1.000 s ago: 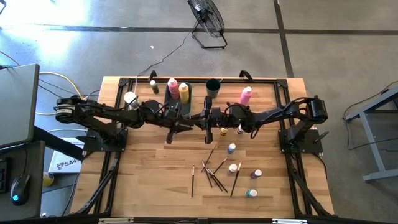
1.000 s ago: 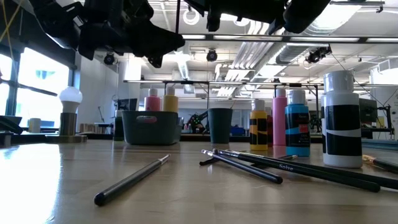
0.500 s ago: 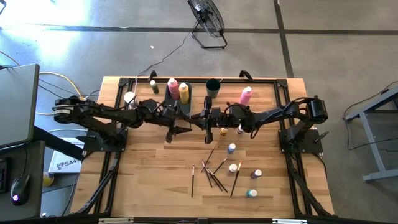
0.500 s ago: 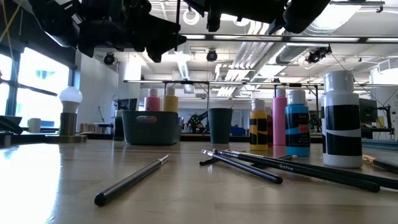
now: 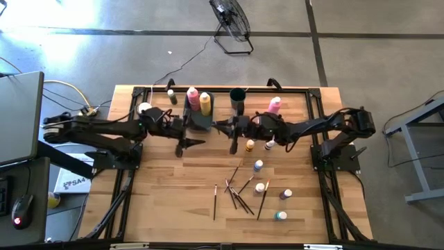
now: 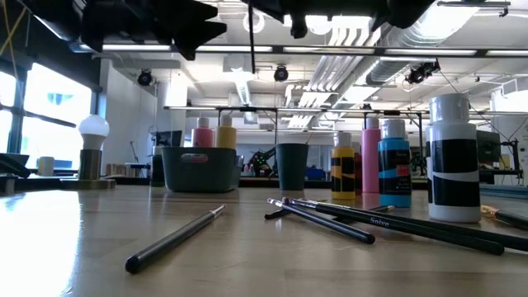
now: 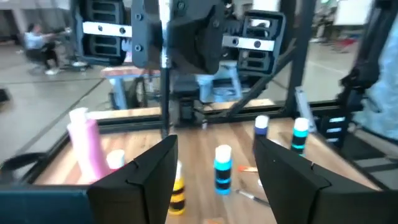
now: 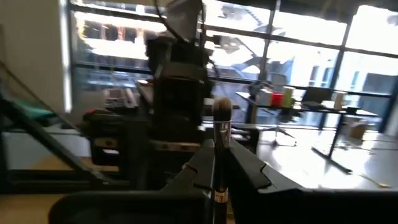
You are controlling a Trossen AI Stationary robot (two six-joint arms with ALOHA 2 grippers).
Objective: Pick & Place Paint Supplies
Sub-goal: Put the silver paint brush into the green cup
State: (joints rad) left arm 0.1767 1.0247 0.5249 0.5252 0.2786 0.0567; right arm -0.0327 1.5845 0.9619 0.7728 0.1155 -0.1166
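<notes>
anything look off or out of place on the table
Nothing is spilled or damaged. The brushes lie crossed in a loose heap on the table's near half, some overlapping. The right hand holds a brush upright; the left hand is open, empty.

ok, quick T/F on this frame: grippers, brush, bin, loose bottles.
1. The right gripper is shut on a paintbrush. True.
2. The left gripper is shut on a bottle. False: its fingers are apart with nothing between them.
3. The grey bin holds a pink and a yellow squeeze bottle. True.
4. All paintbrushes are in the dark cup. False: several brushes lie loose on the table.
</notes>
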